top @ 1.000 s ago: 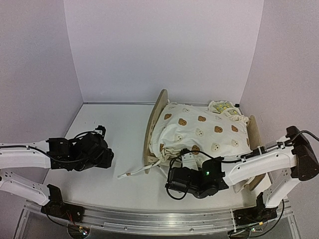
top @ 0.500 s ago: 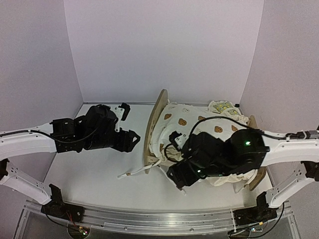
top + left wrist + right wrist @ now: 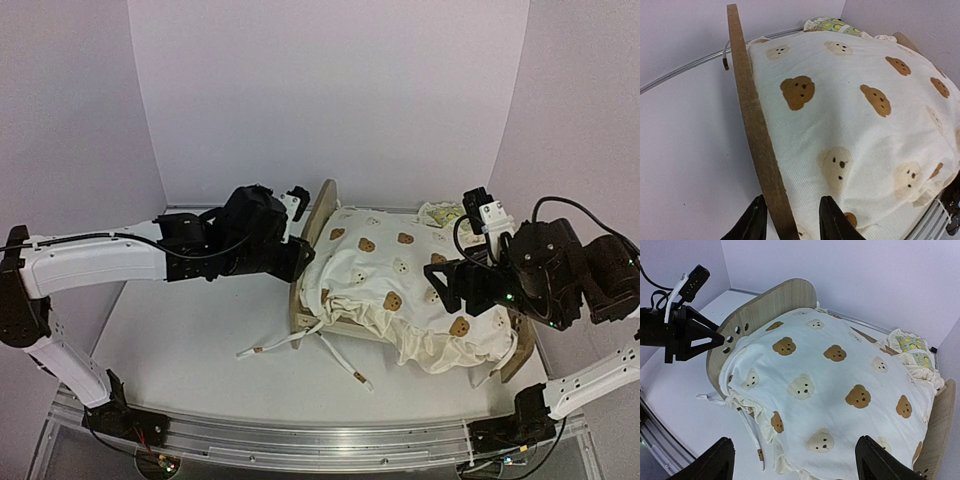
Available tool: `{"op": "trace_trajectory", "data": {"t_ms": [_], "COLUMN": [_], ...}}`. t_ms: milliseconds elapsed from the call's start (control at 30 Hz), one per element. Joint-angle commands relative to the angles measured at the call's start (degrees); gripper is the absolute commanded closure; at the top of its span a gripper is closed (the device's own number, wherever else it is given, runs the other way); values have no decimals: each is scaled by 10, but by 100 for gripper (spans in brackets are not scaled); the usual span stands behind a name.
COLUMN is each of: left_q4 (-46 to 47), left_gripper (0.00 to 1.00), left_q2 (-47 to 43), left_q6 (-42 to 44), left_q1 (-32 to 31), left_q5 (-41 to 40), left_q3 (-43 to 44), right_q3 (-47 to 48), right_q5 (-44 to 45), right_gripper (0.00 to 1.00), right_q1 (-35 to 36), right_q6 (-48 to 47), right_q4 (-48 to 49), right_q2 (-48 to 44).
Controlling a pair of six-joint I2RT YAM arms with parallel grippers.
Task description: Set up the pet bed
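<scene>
Lilac walls, white counter (image 3: 200, 330). Small light-wood pet bed (image 3: 312, 235) sat toward the counter's far right corner. Cream bear-print cushion (image 3: 400, 270) already on it, lemon-print pillow (image 3: 447, 213) at its far end. Left hand (image 3: 792, 220) straddled the left end board; I couldn't tell if it was clamped. Right hand (image 3: 458, 287) gaped empty above. Probably left to do: straightening.

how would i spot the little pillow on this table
Find the wooden bed on the right side of the table, piled with a big cream bear-print cushion. At the cushion's far right corner a small pillow peeks out. It alone has a yellow-and-green print rather than brown bears.
</scene>
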Motion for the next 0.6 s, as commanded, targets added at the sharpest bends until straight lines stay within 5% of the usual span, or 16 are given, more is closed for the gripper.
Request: {"op": "trace_trajectory", "data": {"t_ms": [0,267,567], "left_q4": [4,-27,-99], "left_gripper": [70,99,100], "left_q2": [27,71,38], "left_q6": [-3,-18,-75], "left_q1": [-1,1,45], "left_q5": [-65,-207,-303], "left_q3": [33,59,44], "right_q3": [-23,-50,-75], "right_q5": [32,48,92], "right_gripper": [16,16,16], "right_q1": [1,1,1], "right_q6": [1,17,46], "right_q4": [-9,-9,-10], "right_q2": [-16,-32,-8]}}
